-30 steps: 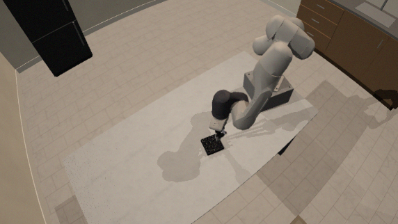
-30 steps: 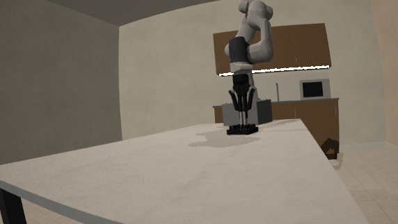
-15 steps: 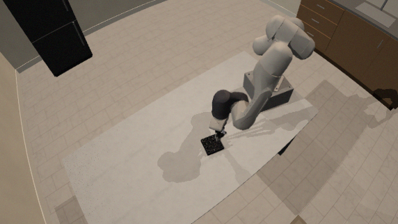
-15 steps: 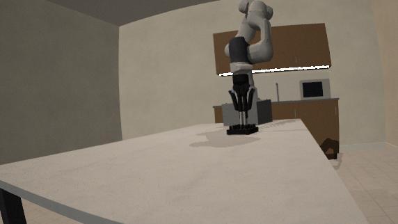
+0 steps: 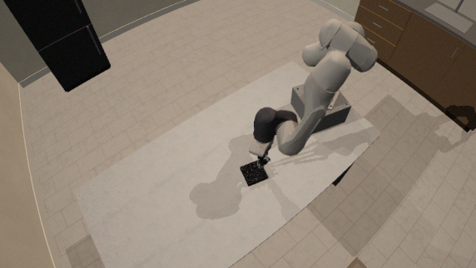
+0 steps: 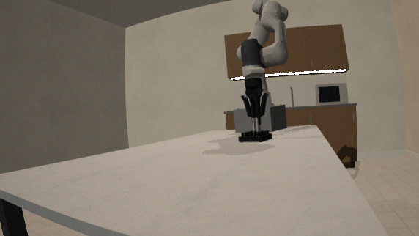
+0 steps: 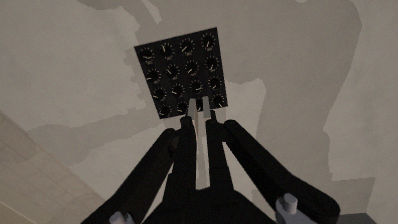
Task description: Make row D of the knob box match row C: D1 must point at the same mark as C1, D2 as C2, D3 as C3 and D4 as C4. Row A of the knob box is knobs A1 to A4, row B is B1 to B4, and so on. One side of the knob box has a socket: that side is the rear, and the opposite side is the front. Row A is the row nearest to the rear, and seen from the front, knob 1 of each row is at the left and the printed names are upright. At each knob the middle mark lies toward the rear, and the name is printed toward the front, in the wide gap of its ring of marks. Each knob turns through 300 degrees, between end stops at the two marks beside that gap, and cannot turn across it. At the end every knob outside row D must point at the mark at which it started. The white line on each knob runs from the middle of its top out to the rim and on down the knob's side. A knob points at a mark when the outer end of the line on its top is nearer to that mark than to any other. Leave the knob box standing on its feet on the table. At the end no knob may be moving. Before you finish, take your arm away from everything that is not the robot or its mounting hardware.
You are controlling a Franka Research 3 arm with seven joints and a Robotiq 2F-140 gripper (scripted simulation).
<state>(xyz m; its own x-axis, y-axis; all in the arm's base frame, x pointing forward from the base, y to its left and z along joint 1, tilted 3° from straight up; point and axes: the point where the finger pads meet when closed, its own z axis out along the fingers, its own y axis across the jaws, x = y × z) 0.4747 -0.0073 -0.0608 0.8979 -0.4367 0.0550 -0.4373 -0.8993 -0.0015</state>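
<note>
The black knob box (image 5: pixel 252 176) (image 6: pixel 252 138) (image 7: pixel 182 80) stands flat on the table, with four rows of knobs. In the wrist view the printed names lie below their knobs, so row D is the row nearest my fingers. My gripper (image 5: pixel 260 166) (image 6: pixel 256 131) (image 7: pixel 200 106) points down at this row, its two thin fingertips close together around the third knob from the left, D3 (image 7: pixel 199 106), which is partly hidden. D4 (image 7: pixel 218 101) has its line toward the lower right. C3 (image 7: pixel 196 87) has its line roughly toward the right. Other lines in rows C and D are too small to read surely.
The pale table (image 5: pixel 158 187) (image 6: pixel 205 183) extends around the box. The arm's grey base block (image 5: pixel 333 118) (image 6: pixel 253 121) stands behind the gripper. The neighbouring knobs, D2 (image 7: pixel 181 107) and D4, are close on either side of the fingertips.
</note>
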